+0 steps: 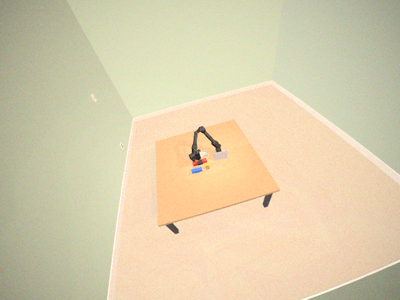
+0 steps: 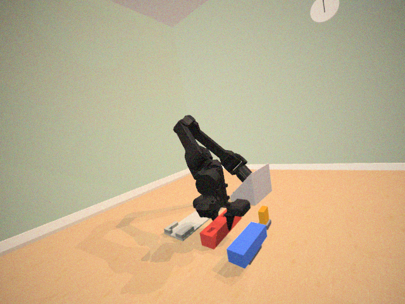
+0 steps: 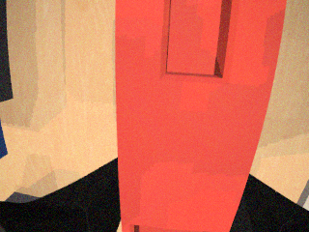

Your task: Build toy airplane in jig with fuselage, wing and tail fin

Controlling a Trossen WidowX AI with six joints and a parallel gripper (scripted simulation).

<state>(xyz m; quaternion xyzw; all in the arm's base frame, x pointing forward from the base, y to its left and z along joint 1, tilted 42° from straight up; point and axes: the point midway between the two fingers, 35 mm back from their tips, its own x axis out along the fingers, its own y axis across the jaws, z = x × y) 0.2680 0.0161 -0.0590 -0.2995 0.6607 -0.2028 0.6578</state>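
Gripper [image 1: 199, 161] [image 2: 222, 225] [image 3: 177, 161] closed on the red fuselage [image 1: 195, 163] [image 2: 209, 240] [image 3: 193, 121], pale jig [image 1: 204, 153] [image 2: 185, 230] [image 3: 305, 200] near one side, blue wing [image 1: 196, 170] [image 2: 247, 240] [image 3: 2, 142] and orange tail fin [image 1: 207, 166] [image 2: 263, 215] near the other, grey panel [image 1: 220, 155] [image 2: 262, 184] by the arm's base.

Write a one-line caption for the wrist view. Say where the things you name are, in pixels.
Black gripper fingers flank the red fuselage [image 3: 188, 126], its rectangular socket facing up.

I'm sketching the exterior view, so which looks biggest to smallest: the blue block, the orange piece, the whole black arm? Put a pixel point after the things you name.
1. Black arm [image 1: 210, 139] [image 2: 209, 137]
2. Blue block [image 1: 196, 170] [image 2: 247, 242]
3. Orange piece [image 1: 207, 166] [image 2: 263, 215]
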